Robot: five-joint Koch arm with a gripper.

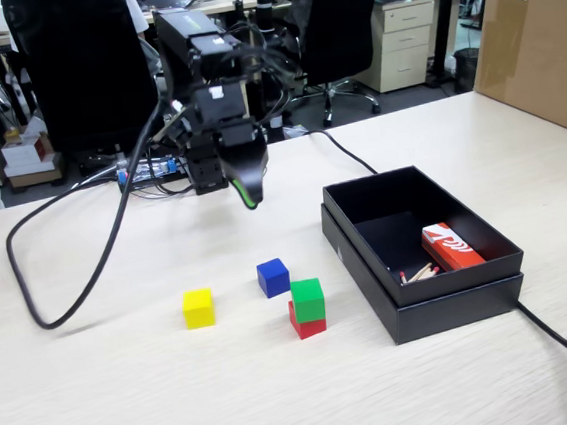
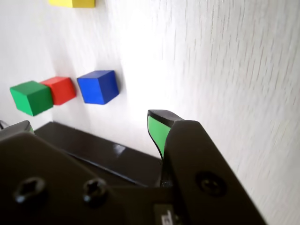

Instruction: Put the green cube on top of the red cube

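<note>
Pincer raised, well apart from green cube atop red cube.

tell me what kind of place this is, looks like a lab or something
Probably an office or lab workspace: black office chairs and a drawer cabinet stand behind the wooden table, with a cardboard box at the right.

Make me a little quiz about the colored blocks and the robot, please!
1. True or false: the green cube sits on top of the red cube.
2. Which cube lies farthest to the left in the fixed view? A) the blue cube B) the yellow cube C) the green cube
3. Fill in: the end effector is holding ____.

Key: 1 true. 2 B. 3 nothing; it hangs above the table, away from all the cubes.
</note>
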